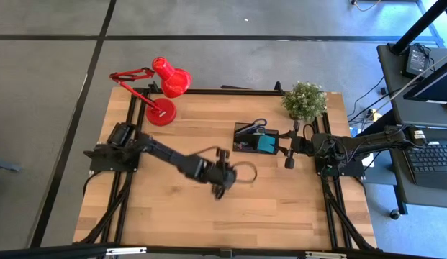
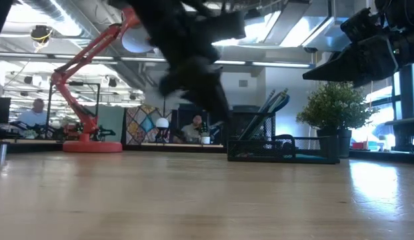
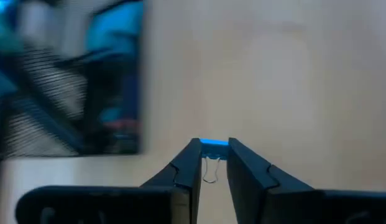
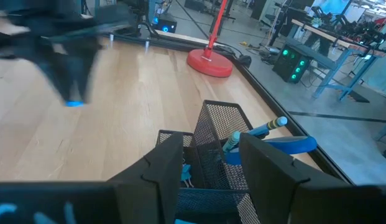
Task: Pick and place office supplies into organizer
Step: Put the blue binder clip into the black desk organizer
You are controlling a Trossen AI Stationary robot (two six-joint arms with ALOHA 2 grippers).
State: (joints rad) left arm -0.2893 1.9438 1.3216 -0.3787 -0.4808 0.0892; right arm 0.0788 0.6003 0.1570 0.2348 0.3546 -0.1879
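The organizer (image 1: 256,138), a black mesh box with upright compartments, stands right of the surface's (image 1: 165,208) middle, toward the far edge and nearer the right edge. From above, a teal sticky-note pad (image 1: 267,144) fills its near right part and blue-handled scissors (image 1: 258,125) stick out of its far side. The low view adds what the top view hides: the mesh walls are see-through, a tall back compartment holds slanting handles, and a low front tray sits before it. The right wrist view looks down into the tall mesh compartment, where a blue pen (image 4: 258,132) leans beside the scissors' blue handle.

The red desk lamp (image 1: 163,90) stands at the far left corner, the potted plant (image 1: 305,100) at the far edge right of the organizer.

The right claw (image 1: 288,150) hovers just right of the organizer, fingers parted and empty. The left claw (image 1: 222,185) hangs above the surface's middle, near the organizer. Its wrist view shows it pinching a small blue binder clip (image 3: 212,144) with wire handles.
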